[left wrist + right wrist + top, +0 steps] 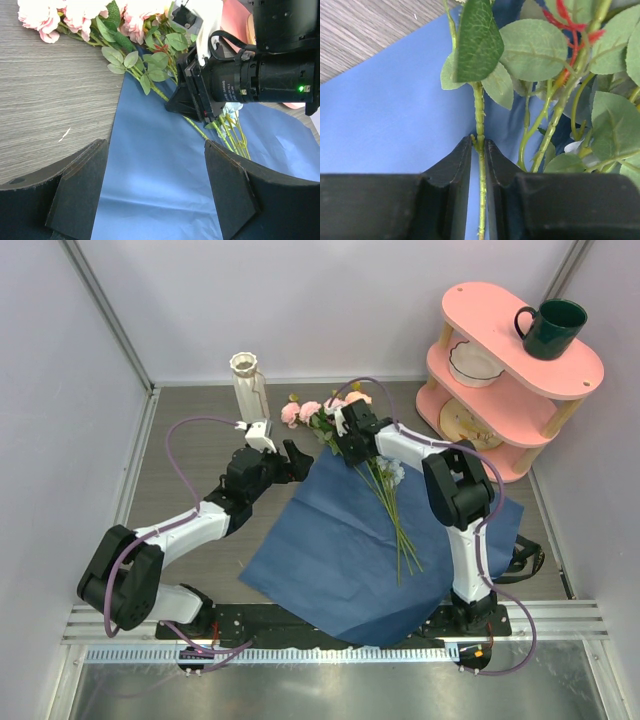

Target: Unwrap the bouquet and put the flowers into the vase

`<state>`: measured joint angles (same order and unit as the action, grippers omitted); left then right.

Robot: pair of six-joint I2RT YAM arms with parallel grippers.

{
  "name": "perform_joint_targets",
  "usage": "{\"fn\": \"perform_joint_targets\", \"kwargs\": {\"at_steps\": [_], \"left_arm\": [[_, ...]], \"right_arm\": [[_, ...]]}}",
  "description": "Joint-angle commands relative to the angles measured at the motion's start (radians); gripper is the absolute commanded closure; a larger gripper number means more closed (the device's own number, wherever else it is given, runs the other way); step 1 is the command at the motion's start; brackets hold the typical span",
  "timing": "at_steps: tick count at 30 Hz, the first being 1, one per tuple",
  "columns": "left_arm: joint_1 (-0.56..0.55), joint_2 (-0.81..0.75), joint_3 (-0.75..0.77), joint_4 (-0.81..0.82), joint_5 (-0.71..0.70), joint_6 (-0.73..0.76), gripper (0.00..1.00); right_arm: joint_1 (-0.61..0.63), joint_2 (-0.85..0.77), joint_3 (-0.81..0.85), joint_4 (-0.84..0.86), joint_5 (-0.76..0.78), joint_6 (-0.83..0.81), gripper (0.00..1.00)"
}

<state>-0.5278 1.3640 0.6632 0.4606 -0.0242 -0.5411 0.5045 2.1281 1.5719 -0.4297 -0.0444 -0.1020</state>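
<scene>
Right gripper [479, 145] pinches one stem [479, 107] of the flowers [335, 420] lying across the blue paper's [320, 550] far right side, probably to lift just that one, while the left gripper [155, 150] hangs wide open and empty over the paper's far left edge, and the vase [248, 385] stands just beyond the paper.

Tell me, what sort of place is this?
Probably a robot test booth: plain walls box in a small table, two robot arms are bolted at its edge, and the flowers and vase look like props.
</scene>
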Motion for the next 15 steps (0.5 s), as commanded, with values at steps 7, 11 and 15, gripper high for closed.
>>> {"fn": "perform_joint_targets", "kwargs": {"at_steps": [7,11,15], "left_arm": [[0.008,0.003,-0.002,0.072,0.014,0.009,0.18],[0.008,0.004,-0.004,0.076,0.015,0.006,0.18],[0.008,0.004,-0.004,0.085,0.020,-0.008,0.18]], "right_arm": [[0.043,-0.046,-0.075,0.152,0.117,-0.076,0.96],[0.042,-0.143,-0.145,0.261,0.087,-0.065,0.99],[0.042,-0.245,-0.248,0.387,0.057,-0.053,0.99]]}}
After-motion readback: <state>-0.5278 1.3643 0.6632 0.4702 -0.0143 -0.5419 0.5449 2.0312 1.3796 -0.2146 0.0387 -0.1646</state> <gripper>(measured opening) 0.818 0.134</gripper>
